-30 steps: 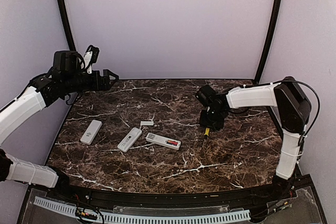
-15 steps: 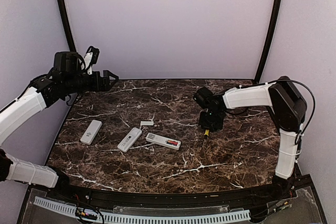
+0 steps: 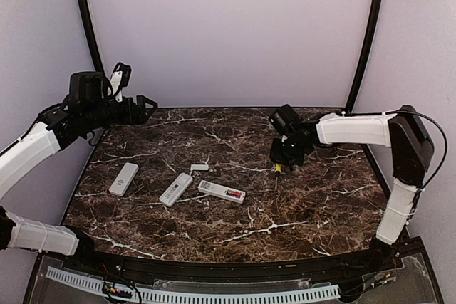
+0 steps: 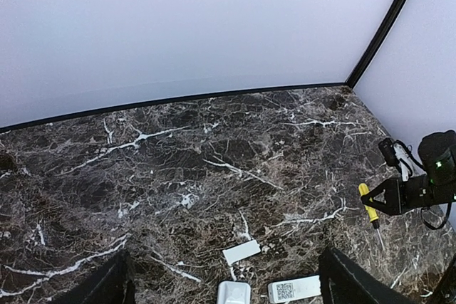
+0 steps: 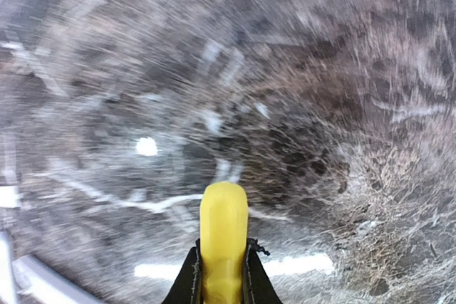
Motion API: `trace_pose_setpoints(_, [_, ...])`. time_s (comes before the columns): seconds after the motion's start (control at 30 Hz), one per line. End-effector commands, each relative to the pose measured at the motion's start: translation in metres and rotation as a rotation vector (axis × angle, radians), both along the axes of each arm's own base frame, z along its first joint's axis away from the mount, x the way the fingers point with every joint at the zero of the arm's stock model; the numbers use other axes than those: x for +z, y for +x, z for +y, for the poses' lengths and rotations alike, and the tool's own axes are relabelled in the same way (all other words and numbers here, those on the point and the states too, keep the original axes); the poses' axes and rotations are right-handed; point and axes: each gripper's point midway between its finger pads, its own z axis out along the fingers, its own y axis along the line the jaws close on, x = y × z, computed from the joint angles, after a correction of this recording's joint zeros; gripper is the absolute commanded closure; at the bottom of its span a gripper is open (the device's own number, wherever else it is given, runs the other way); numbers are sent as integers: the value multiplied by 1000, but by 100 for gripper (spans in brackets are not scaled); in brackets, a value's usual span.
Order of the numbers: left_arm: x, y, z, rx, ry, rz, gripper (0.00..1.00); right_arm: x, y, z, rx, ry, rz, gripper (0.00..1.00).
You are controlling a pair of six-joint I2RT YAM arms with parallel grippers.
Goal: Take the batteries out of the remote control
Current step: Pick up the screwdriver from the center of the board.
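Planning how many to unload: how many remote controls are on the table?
3, all on the left half of the table: the left remote near the edge, the middle remote, and the open remote just right of it. None appears hidden.

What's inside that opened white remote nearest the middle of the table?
The remote lies with its cover off, showing an orange-red battery and a darker bit beside it, too small to identify. Anything beneath is covered.

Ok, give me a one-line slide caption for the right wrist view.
Right gripper shut on the yellow-handled screwdriver, with the marble table blurred behind it.
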Motion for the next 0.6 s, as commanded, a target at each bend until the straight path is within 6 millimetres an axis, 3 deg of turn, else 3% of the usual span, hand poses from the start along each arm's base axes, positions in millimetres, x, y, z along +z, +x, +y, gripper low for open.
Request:
trace_pose_setpoints(0.0, [17, -15, -20, -64, -64, -74, 13, 76, 9, 30, 99, 188, -203, 100])
trace_pose_setpoints(0.17, [9, -37, -94, -222, -105, -83, 12, 145, -1, 52, 156, 334, -359, 100])
trace_pose_setpoints(0.3, [6, -52, -146, -362, -276, 0, 13, 190, -14, 67, 177, 433, -465, 100])
trace_pose_setpoints(0.47, [-10, -66, -195, -457, -355, 111, 13, 229, -26, 78, 170, 506, -574, 100])
trace_pose_setpoints(0.57, [-9, -77, -218, -517, -396, 142, 13, 243, -29, 83, 174, 505, -609, 100])
